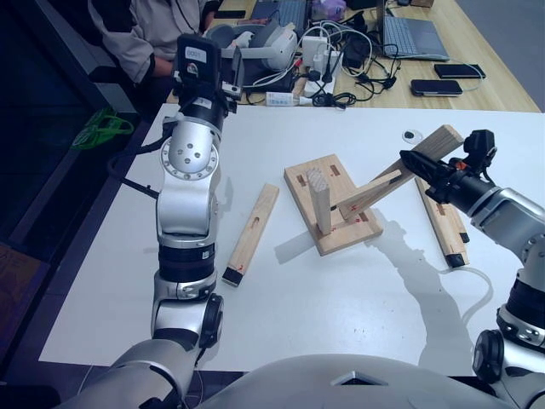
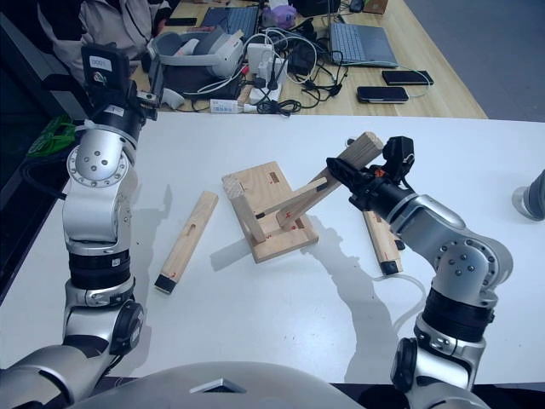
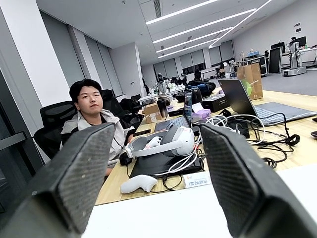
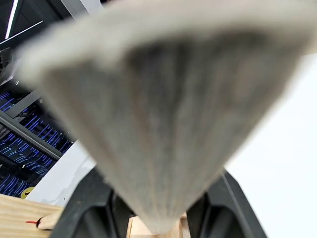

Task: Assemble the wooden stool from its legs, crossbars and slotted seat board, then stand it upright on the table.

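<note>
Left gripper [image 3: 156, 136]: raised above the counter's [image 1: 341, 315] left edge, fingers spread with nothing between them, aimed past the far edge.

Loose leg [image 1: 253, 233]: flat on the counter, left of centre. Its long axis runs near-left to far-right. The left arm is the nearer one.

Seat board [image 1: 300, 181]: flat at the counter's centre, slots up, with one upright leg [image 1: 319, 198] seated in it.

Right gripper [image 1: 421, 169]: pinching a slanted bar [image 1: 370, 192] near its upper end. The bar's long axis falls from high at far-right to low at near-left. Its lower tip meets the board just beside the upright leg. Seating it probably requires tipping the bar toward vertical over its slot.

Spare leg [image 1: 449, 228]: flat beneath the right gripper, toward the right edge.
</note>
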Robot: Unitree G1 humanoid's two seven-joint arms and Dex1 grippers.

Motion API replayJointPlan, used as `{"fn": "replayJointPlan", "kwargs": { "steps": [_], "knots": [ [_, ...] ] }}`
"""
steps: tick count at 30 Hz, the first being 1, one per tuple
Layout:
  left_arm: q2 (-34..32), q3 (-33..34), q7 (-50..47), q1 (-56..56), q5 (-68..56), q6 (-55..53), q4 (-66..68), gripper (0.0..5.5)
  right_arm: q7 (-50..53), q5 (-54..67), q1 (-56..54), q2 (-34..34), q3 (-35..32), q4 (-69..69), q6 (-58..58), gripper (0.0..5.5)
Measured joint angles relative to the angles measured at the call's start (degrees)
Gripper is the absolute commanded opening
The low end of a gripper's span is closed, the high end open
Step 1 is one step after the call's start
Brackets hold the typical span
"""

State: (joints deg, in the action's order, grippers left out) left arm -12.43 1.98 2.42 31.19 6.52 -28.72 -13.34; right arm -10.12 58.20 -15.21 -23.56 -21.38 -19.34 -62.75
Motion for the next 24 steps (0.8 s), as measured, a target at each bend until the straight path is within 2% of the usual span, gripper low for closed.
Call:
{"fn": "replayJointPlan", "kwargs": {
  "steps": [10, 24],
  "knots": [
    [0.0, -0.1, 0.0, 0.0, 0.3, 0.2, 0.0, 3.16, 0.7, 1.9, -1.5, 0.3, -2.5, 2.6, 0.8, 0.99],
    [-0.3, -0.5, 0.1, 0.0, 0.7, 0.2, 0.0, 3.16, 1.6, 5.6, -2.0, 0.7, -2.6, 3.3, 1.3, 0.99]
  ]
}}
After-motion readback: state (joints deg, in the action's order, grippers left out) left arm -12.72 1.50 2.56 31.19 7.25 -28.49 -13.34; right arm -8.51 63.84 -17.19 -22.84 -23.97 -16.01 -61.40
